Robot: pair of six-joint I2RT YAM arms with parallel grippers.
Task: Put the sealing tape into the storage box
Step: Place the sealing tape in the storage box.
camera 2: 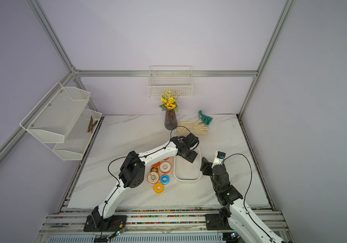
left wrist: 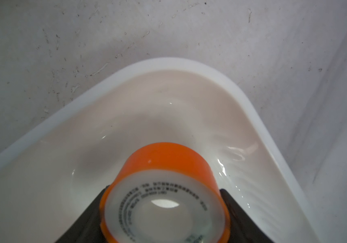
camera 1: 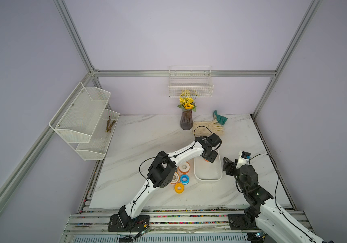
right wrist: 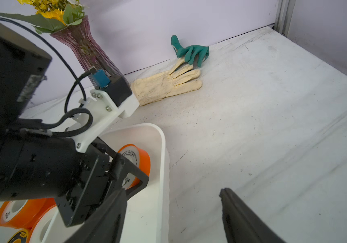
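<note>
The storage box (camera 1: 208, 180) (camera 2: 187, 180) is a shallow white tub on the marble table. My left gripper (camera 1: 208, 158) (camera 2: 189, 156) (left wrist: 164, 210) reaches into its far end, shut on an orange sealing tape spool (left wrist: 164, 168) (right wrist: 142, 157) that lies flat low inside the box. Several more spools lie left of the box: an orange-white one (camera 1: 184, 167) (camera 2: 165, 167), a blue one (camera 1: 184, 179) (camera 2: 164, 178), a yellow one (camera 1: 179, 187) (camera 2: 158, 187) and a black-yellow one (camera 2: 154, 169). My right gripper (camera 1: 229, 165) (camera 2: 206, 166) (right wrist: 172, 192) hangs open by the box's right side, holding nothing.
At the back stand a vase of yellow flowers (camera 1: 186, 122) (right wrist: 88, 48), a cream glove (camera 1: 208, 128) (right wrist: 164, 84) and a green glove (camera 1: 220, 117) (right wrist: 191, 50). White mesh baskets hang on the left wall (camera 1: 84, 120) and the back wall (camera 1: 190, 88).
</note>
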